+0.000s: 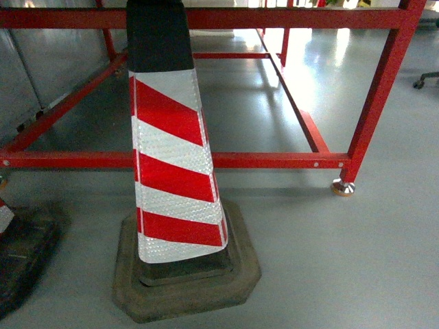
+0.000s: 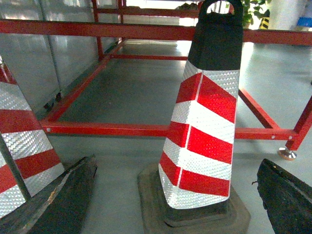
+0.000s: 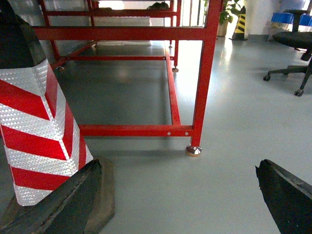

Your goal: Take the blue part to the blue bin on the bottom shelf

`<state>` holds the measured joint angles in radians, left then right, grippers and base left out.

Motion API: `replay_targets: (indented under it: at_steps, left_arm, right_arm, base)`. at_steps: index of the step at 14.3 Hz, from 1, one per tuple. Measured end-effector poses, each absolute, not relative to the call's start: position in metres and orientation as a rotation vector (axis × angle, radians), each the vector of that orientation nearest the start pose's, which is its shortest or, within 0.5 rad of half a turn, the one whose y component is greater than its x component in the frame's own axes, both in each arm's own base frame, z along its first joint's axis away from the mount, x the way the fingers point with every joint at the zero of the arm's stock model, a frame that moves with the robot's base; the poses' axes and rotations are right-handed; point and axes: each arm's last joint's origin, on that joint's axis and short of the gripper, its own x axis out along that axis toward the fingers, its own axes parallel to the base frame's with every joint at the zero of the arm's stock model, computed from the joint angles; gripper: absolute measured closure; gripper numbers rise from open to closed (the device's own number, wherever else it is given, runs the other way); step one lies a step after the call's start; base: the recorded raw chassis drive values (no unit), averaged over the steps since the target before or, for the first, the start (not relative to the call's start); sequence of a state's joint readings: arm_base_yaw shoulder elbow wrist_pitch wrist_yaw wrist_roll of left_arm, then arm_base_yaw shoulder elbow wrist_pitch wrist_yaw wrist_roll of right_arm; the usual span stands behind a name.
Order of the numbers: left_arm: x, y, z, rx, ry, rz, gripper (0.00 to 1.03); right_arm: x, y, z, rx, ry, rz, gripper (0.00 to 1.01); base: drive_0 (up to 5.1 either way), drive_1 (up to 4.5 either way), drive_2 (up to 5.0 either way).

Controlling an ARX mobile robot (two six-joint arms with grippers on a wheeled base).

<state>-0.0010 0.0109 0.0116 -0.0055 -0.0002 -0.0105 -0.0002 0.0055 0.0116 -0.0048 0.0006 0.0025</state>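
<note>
Traffic cone (image 1: 175,157) stands directly ahead in head view, red and white reflective diagonal bands, black top, on a worn dark rubber base (image 1: 185,288). It sits on grey polished floor (image 1: 343,260), just in front of a red steel frame (image 1: 274,160). Frame's low front rail runs left to right behind the cone; corner post at right rests on a round metal foot (image 1: 342,187). Second cone (image 2: 22,146) at far left, only partly in frame, seen best from left wrist. Left pincer (image 2: 175,195): dark fingers (image 2: 63,204) show at the lower corners of its wrist view, set wide apart, nothing between them but the central cone's base farther ahead. Right pincer (image 3: 178,200): same stance, fingers (image 3: 68,204) spread wide at lower corners, empty; cone to its left, frame post (image 3: 204,73) ahead. Office chair (image 3: 292,48) at right background, potted plant (image 3: 226,12) and a yellow-black striped post (image 3: 240,24) farther back. Blue part, blue bin and bottom shelf: a blue object shows at top right in both wrist views, but whether it is one of them cannot be told from here. Grey panels (image 2: 29,63) line the wall at left behind the frame.
</note>
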Motion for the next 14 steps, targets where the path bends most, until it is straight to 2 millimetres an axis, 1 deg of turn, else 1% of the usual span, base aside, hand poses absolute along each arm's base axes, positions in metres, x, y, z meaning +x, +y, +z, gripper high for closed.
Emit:
replay_targets:
  at_steps: [14]
  left_arm:
    - [0.0977, -0.0001, 0.1661, -0.01, 0.005, -0.001, 0.05]
  right_arm:
    - [0.0973, 0.0, 0.1666, 0.002, -0.001, 0.0, 0.03]
  base:
    - [0.0, 0.0, 0.0]
